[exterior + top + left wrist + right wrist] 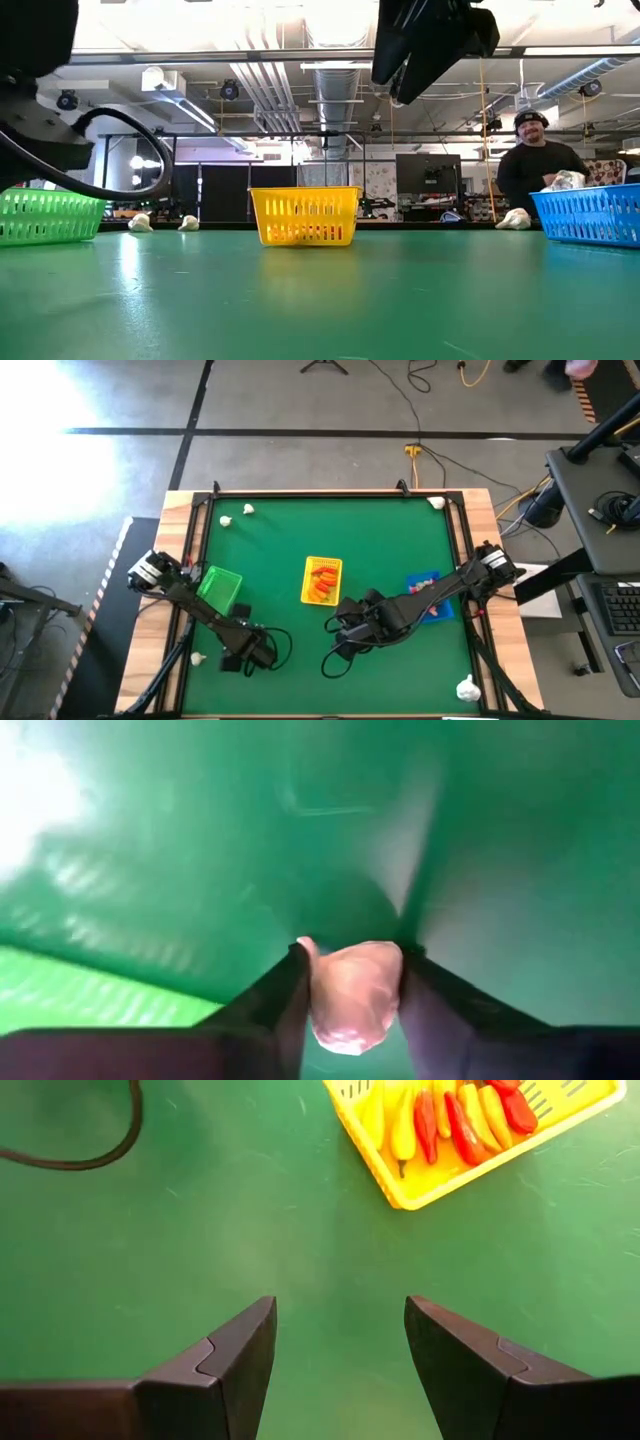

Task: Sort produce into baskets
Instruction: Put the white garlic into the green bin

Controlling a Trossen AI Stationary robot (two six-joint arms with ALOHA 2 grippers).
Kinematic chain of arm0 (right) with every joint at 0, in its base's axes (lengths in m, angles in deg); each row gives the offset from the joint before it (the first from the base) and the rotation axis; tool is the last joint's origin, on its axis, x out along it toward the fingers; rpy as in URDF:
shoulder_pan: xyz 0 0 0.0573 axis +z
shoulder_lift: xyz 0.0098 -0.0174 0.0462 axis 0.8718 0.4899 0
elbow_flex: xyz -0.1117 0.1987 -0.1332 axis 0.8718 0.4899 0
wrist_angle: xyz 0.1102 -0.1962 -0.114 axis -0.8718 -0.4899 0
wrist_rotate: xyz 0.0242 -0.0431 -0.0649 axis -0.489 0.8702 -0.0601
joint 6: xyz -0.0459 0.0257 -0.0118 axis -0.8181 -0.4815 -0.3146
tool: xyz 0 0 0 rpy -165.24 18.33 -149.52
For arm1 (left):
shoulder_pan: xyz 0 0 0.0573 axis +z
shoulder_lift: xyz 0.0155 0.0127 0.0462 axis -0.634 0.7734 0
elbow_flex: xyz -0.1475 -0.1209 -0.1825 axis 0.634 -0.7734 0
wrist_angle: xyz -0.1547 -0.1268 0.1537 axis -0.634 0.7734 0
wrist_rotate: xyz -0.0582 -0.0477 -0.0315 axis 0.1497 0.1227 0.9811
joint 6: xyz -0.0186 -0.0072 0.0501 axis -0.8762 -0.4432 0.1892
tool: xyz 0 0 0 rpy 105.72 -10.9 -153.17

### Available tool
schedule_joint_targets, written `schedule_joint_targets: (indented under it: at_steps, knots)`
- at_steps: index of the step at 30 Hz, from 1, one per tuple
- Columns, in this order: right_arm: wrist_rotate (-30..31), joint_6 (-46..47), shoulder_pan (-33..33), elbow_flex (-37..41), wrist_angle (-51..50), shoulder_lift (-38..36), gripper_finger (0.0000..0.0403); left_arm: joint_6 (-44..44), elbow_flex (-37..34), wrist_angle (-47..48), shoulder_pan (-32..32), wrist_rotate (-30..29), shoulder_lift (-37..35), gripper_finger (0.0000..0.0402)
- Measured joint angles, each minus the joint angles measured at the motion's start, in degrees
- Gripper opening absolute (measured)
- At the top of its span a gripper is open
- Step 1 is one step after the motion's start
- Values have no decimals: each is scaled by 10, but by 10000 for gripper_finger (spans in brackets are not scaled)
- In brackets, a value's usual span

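Observation:
A pale pink-cream produce piece (355,995) sits between the fingers of my left gripper (352,955). That gripper is low over the green mat at the near left (252,655), just near of the green basket (220,588). My right gripper (340,1305) hangs open above bare mat (340,625), near of the yellow basket (321,580). The yellow basket holds orange, red and yellow pieces (455,1115). The blue basket (428,598) lies partly under the right arm. My left gripper pinches the pale piece by its two opposite sides (322,990) between its two fingers. The fingers come from above, pointing steeply down. Whether the piece still rests on the mat, I cannot tell.
White pieces lie loose on the mat at the far left (226,520) (248,510), far right (437,503), near right (468,687) and near left edge (198,658). Cables hang in loops from my arms. A person (535,160) stands beyond the far edge.

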Motion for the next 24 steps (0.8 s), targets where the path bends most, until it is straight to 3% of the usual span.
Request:
schedule_joint_targets:
  at_steps: [5,11,17,20,24]
  knots:
    - [-4,-8,0,-9,-3,0,212,-22,2,38,0,-11,-8,69]
    - [-4,-53,-1,-52,-4,0,212,-33,45,134,1,-51,-41,81]
    - [-4,-85,-9,-113,-3,-1,212,-42,73,160,15,-74,-112,82]
    - [0,-103,-12,-148,-3,-1,212,-56,48,177,44,-90,-161,81]
    - [1,-119,-13,-190,-3,-1,212,-92,-25,180,128,-93,-229,81]
